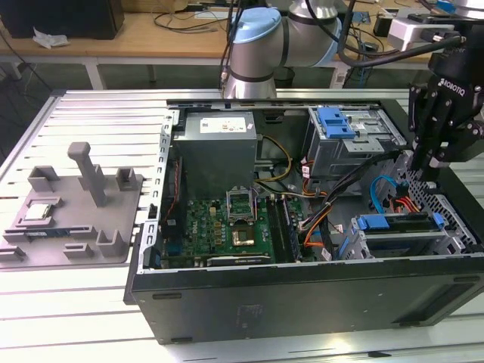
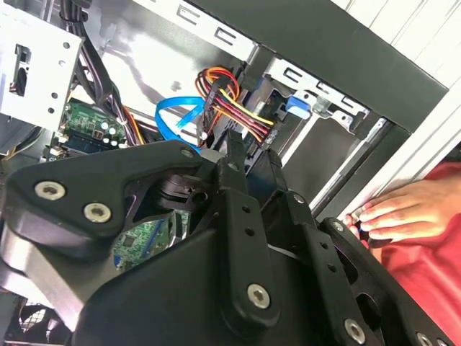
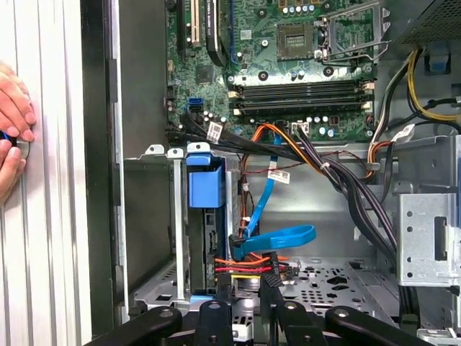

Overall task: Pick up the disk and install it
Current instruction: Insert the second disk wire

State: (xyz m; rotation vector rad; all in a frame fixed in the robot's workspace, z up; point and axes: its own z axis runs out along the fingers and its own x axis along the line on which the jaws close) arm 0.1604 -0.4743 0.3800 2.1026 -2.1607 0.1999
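Note:
The disk (image 1: 399,242) lies in the drive cage at the corner of the open computer case (image 1: 302,299), on the exterior view's right. Its blue frame (image 1: 393,221) runs along the top of the slot. In the first wrist view the disk (image 3: 205,189) stands edge-on in the cage, and in the second wrist view its blue end (image 2: 297,107) shows there. My gripper (image 1: 418,168) hangs just above the case's end wall, a little beyond the cage. Its fingers (image 3: 223,292) are parted with nothing between them; red and yellow wires (image 3: 245,268) show through the gap.
A person's hand (image 3: 11,108) (image 2: 403,209) rests on the ribbed table beside the case. Blue data cable (image 3: 281,238) and black power leads cross near the cage. The motherboard (image 1: 227,223), power supply (image 1: 219,147) and a second cage with a blue latch (image 1: 336,121) lie inside. A grey fixture plate (image 1: 72,215) sits left.

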